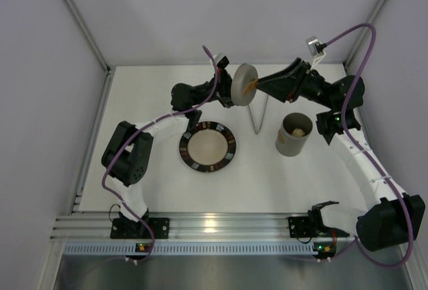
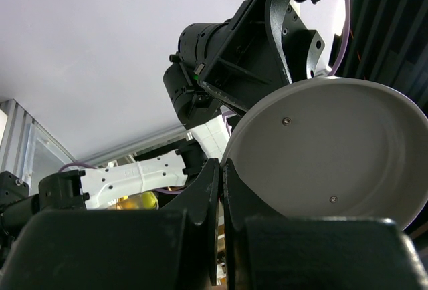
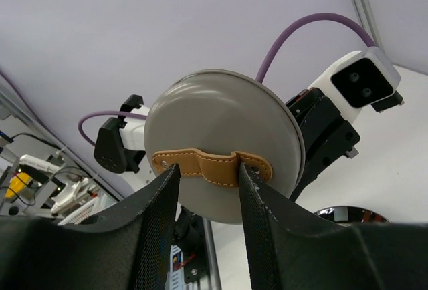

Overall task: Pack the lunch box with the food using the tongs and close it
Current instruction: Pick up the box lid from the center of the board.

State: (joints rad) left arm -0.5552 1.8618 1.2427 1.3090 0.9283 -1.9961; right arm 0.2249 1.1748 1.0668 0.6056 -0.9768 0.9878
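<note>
**Lid held in the air by the left gripper**

The lid (image 1: 244,84) is a round grey disc with a matt, metal-like surface. It stands on its edge above the table (image 1: 160,183), between the two arms. The left gripper (image 1: 233,95) is closed on its thin rim. The right gripper (image 1: 262,84) meets it from the other side.

The box (image 1: 293,144) is a grey cylinder, taller than wide. It stands upright and open on the table, to the right of the plate (image 1: 231,148). Pale pieces of food (image 1: 299,129) lie inside it. The plate is round and flat, with a dark rim and a beige centre. The tongs (image 1: 259,113), two thin silvery arms in a narrow V, lie on the table between plate and box, under the lid.

Only the left wrist view shows the inner face of the lid (image 2: 334,150): smooth, a little hollow, with two small screw heads. There the black fingers of the left gripper (image 2: 221,196) are pressed together with the rim between them.

The right wrist view and the top external view show the outer face of the lid (image 3: 221,123): slightly domed, with a tan leather strap (image 3: 210,166) that has stitched edges and is fixed at both ends. The jaws of the right gripper (image 3: 208,173) are partly closed and are at this strap, not yet gripping it.
</note>
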